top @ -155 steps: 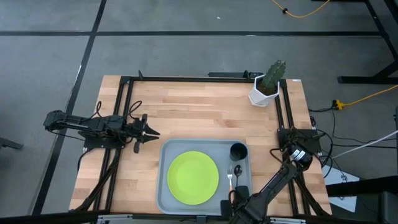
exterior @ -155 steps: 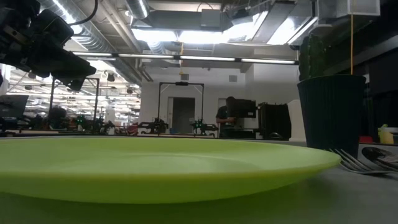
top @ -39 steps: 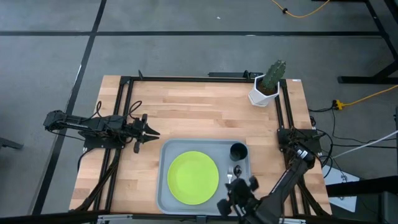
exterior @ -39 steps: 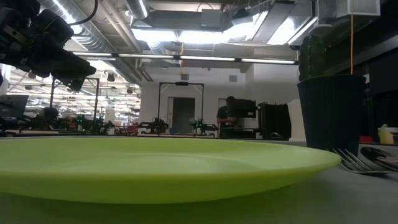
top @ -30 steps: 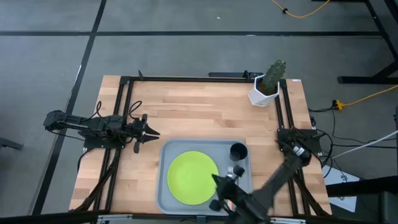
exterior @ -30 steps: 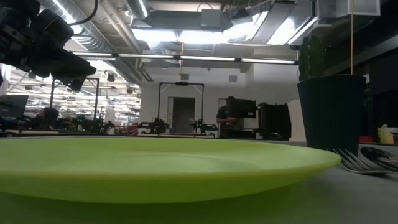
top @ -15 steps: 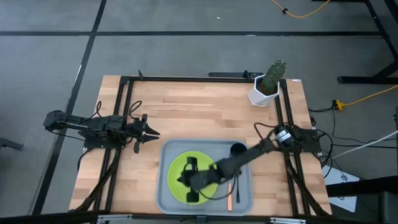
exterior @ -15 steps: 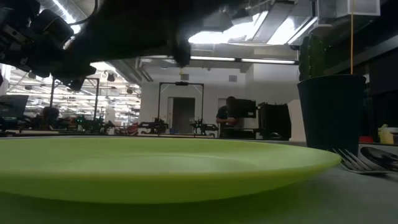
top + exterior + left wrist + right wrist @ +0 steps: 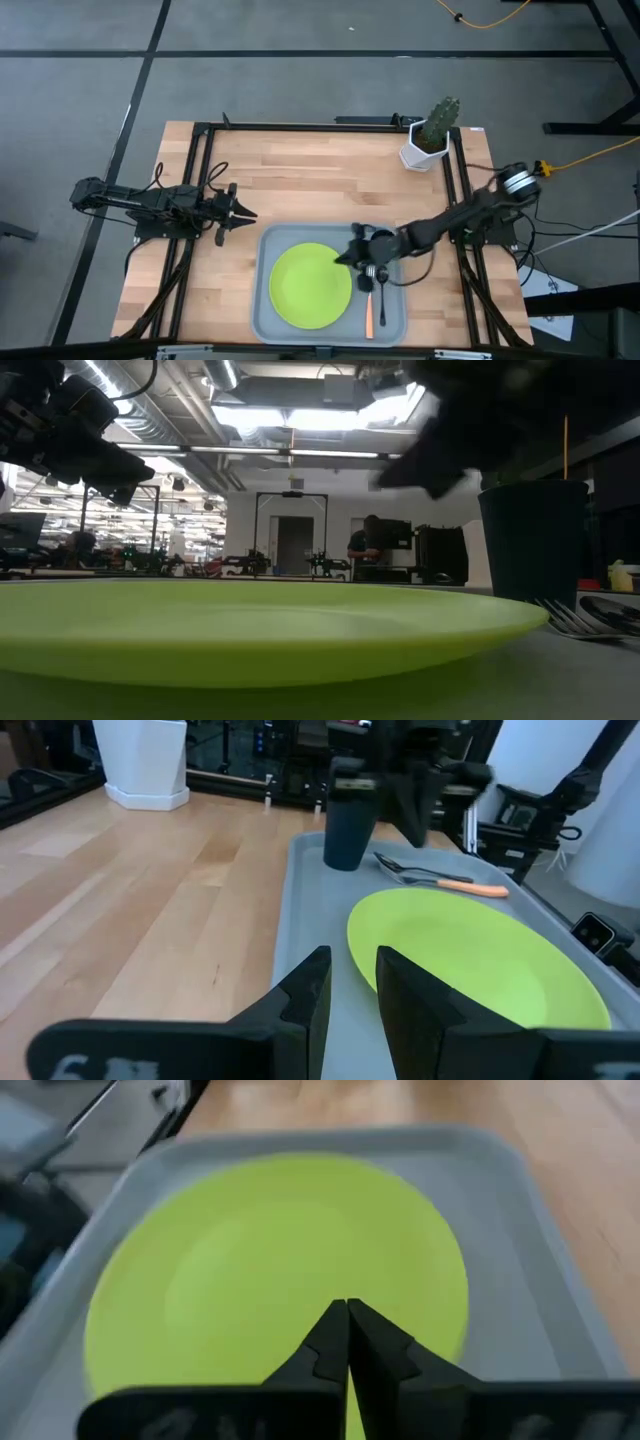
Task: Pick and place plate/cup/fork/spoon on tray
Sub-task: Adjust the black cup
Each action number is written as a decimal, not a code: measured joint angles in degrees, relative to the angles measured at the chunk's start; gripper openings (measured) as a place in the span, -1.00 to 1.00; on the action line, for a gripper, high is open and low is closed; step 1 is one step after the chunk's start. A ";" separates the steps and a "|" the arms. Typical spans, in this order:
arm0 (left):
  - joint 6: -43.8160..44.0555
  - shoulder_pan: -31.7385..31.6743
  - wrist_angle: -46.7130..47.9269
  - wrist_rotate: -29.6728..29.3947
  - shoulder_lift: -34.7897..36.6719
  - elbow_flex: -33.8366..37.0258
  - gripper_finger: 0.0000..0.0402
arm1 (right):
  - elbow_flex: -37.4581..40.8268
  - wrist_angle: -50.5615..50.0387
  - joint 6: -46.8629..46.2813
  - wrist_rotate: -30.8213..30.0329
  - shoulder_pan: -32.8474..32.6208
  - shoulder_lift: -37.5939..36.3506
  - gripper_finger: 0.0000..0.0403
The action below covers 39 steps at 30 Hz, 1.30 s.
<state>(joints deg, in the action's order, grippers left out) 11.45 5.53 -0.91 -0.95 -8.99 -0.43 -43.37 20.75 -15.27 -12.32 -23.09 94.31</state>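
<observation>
High view first: the right gripper (image 9: 352,252) now hangs over the far right part of the tray (image 9: 264,300), just beside the cup (image 9: 383,243), at the plate's (image 9: 310,285) right edge. Half a second ago it was over the middle of the plate, and before that at the tray's near right corner, so the arm has swung across and its elbow now reaches in from the table's right side. In the right wrist view its two fingers (image 9: 345,1338) are pressed together, holding nothing, with the plate beneath them. The left gripper (image 9: 243,212) rests where it was, over bare wood just beyond the tray's far left corner; the left wrist view shows its fingers (image 9: 305,995) slightly apart and empty.

Count: one tray, and on it one plate, one cup, one fork (image 9: 369,313) and one spoon (image 9: 382,277). Fork and spoon lie side by side on the tray's right strip, near the cup. One potted cactus (image 9: 432,134) stands at the table's far right corner, unmoved.
</observation>
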 joint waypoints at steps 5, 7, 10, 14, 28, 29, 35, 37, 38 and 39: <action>0.01 -0.01 0.00 -0.02 -0.01 -0.02 -0.62 | 11.29 0.57 5.57 4.64 3.06 -11.10 -0.95; -0.01 0.01 0.00 -0.01 0.01 -0.01 -0.62 | 15.59 0.81 8.16 6.25 4.50 -15.47 -0.95; -0.01 -0.01 -0.01 -0.01 0.00 0.00 -0.62 | 21.17 3.54 10.97 7.63 6.43 -20.69 -0.95; 0.00 0.01 0.00 0.02 0.01 0.00 -0.62 | 26.92 8.73 10.88 8.81 9.02 -25.45 -0.95; -0.01 -0.01 0.00 0.00 0.00 -0.01 -0.62 | 27.39 10.17 16.88 18.53 10.12 -30.14 -0.95; -0.01 -0.01 0.00 0.00 -0.01 0.00 -0.62 | 27.01 9.71 17.00 18.95 10.12 -30.11 -0.95; 0.00 0.00 0.00 0.00 0.01 0.00 -0.62 | 24.80 8.69 19.89 20.15 10.12 -29.92 -0.95; -0.01 0.00 0.00 0.00 0.01 -0.02 -0.62 | 23.90 8.91 22.40 21.25 10.16 -29.46 -0.95; 0.00 0.00 0.00 0.00 0.00 -0.01 -0.62 | 23.50 8.89 23.49 22.09 10.16 -29.15 -0.95; 0.01 0.01 0.00 0.00 0.01 0.00 -0.62 | 23.04 8.88 24.37 22.85 10.16 -28.73 -0.95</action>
<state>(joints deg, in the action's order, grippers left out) 11.46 5.54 -0.91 -0.95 -8.97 -0.43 -20.34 29.63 9.10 10.52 -12.93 65.58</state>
